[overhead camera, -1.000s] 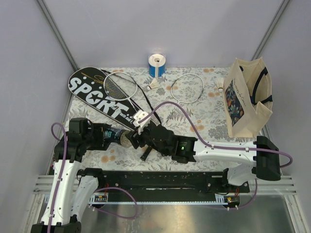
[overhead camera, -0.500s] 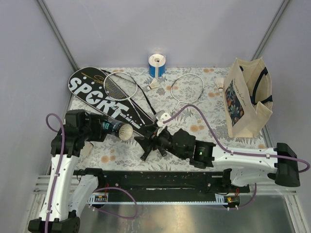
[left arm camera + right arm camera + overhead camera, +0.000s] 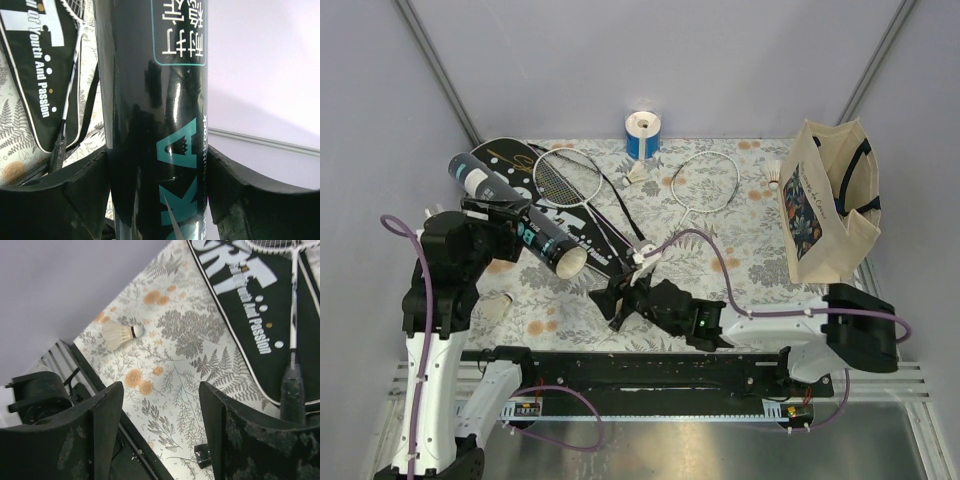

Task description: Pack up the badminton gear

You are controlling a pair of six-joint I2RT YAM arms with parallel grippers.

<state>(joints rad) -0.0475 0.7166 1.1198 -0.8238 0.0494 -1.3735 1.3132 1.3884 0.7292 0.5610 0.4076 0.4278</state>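
Observation:
My left gripper [image 3: 512, 226] is shut on the black cylindrical tube [image 3: 535, 238] and holds it slanted above the table's left side. In the left wrist view the tube [image 3: 165, 100] fills the gap between both fingers [image 3: 85, 180]. My right gripper [image 3: 610, 300] is open and empty, low over the front middle of the table [image 3: 160, 390]. A shuttlecock [image 3: 495, 308] lies at the front left, also in the right wrist view [image 3: 120, 334]. The black SPORT cover [image 3: 592, 238] lies at the back left with one racket [image 3: 565, 175] on it. A second racket [image 3: 705, 180] lies mid-back.
A cloth tote bag [image 3: 825, 200] stands at the right. A blue-and-white roll [image 3: 642, 135] stands at the back edge. Two more shuttlecocks lie at the back, one mid [image 3: 638, 175] and one by the bag [image 3: 775, 177]. The black rail [image 3: 640, 368] runs along the front.
My left gripper has lifted the tube and swung it back and to the left. My right gripper has moved down a little and sits open near the front.

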